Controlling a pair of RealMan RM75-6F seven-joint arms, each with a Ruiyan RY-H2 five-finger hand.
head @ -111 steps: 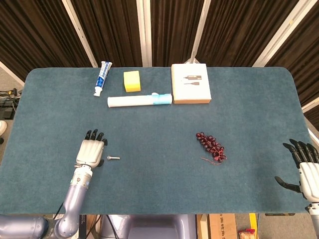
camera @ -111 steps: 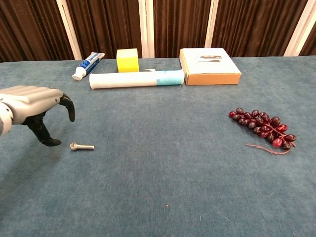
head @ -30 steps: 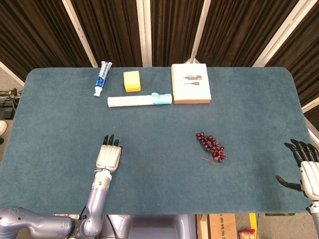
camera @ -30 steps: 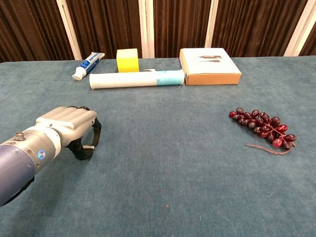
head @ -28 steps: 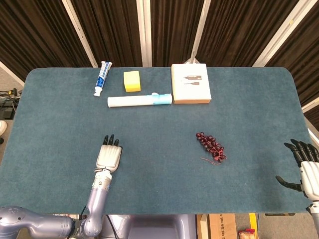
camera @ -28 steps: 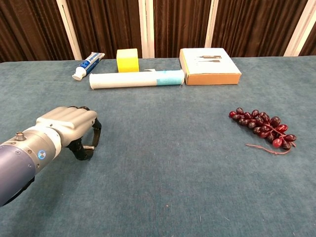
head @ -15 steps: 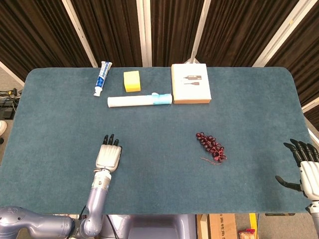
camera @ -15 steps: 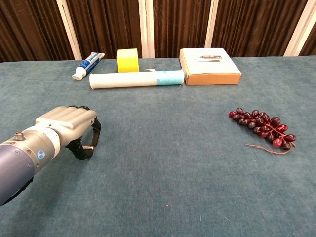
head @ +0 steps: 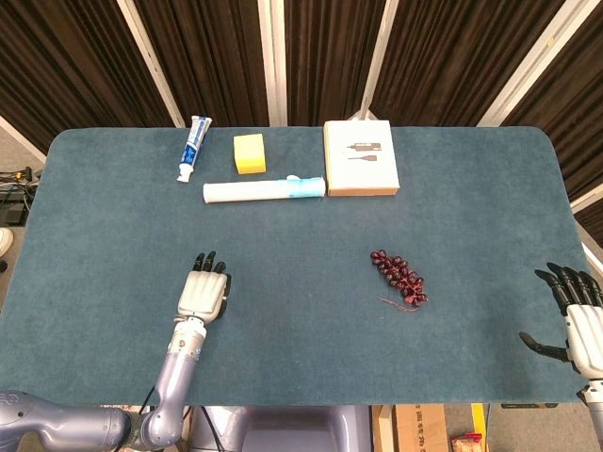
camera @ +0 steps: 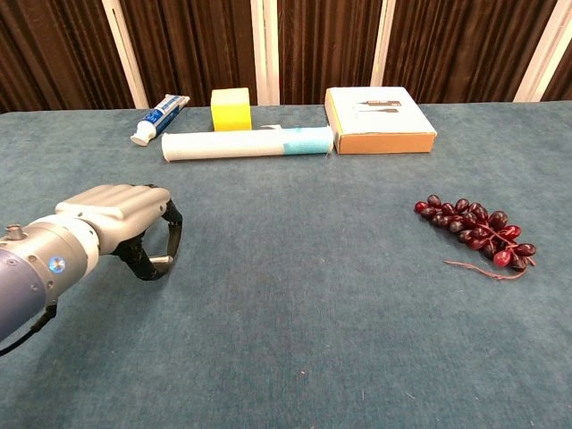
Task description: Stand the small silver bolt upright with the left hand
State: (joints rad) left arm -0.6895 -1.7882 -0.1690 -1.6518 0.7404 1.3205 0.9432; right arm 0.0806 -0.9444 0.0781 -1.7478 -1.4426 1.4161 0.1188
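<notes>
My left hand (head: 203, 294) hangs palm down over the near left of the blue table (head: 311, 245), covering the bolt in the head view. From the chest view, this left hand (camera: 121, 219) curls its fingers and thumb around the small silver bolt (camera: 161, 260). The bolt lies roughly level, just at the cloth, and only a short piece of it shows between the fingertips. My right hand (head: 575, 315) is held above the table's near right corner with fingers spread and nothing in it; the chest view does not show it.
Along the far side lie a toothpaste tube (head: 194, 147), a yellow block (head: 250, 153), a white roll (head: 264, 190) and a flat box (head: 360, 157). A bunch of dark red grapes (head: 399, 276) sits right of centre.
Since 3.7 s ago my left hand has moved right over the bolt and curled around it. In the last half second it drew slightly left and up with the bolt.
</notes>
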